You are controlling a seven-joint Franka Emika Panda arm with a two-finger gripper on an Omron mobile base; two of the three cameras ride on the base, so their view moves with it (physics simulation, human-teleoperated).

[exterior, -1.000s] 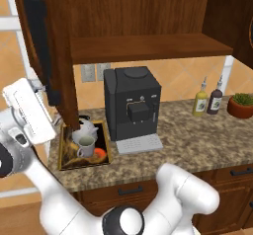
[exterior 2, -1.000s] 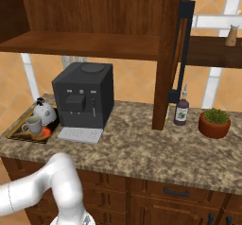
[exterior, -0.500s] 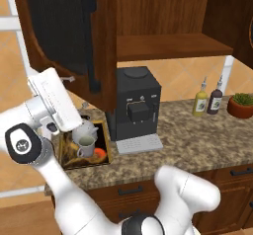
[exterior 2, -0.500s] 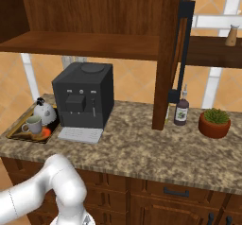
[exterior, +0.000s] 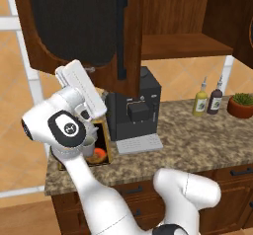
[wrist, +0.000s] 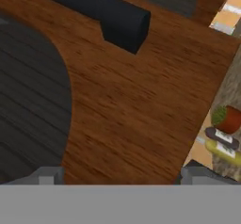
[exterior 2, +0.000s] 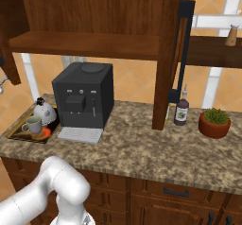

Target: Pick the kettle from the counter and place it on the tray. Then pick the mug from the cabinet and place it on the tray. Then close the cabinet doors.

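Observation:
The left cabinet door (exterior: 74, 26) stands partly swung across the cabinet (exterior 2: 94, 11), its black bar handle (exterior: 120, 36) near its free edge. My gripper (exterior: 88, 71) rests against this door, open and holding nothing. In the hand view the door's wood (wrist: 132, 100), ribbed black panel (wrist: 28, 100) and handle (wrist: 120, 18) are very close, with my gripper (wrist: 123, 176) spread wide. The kettle (exterior 2: 45, 111) and mug (exterior 2: 33, 124) stand on the tray (exterior 2: 14, 129) at the counter's (exterior 2: 142, 148) left end. The right door (exterior 2: 170, 54) stands open, edge-on.
A black coffee machine (exterior 2: 85, 99) stands right of the tray, its grey drip plate (exterior 2: 80, 134) in front. Two bottles (exterior: 200, 100) and a potted plant (exterior 2: 215, 122) are at the counter's right. My arm's forearm and wrist cover part of the tray (exterior: 106, 147).
The left door has swung further toward the cabinet, now covering its left part. My hand has moved right and up along with it.

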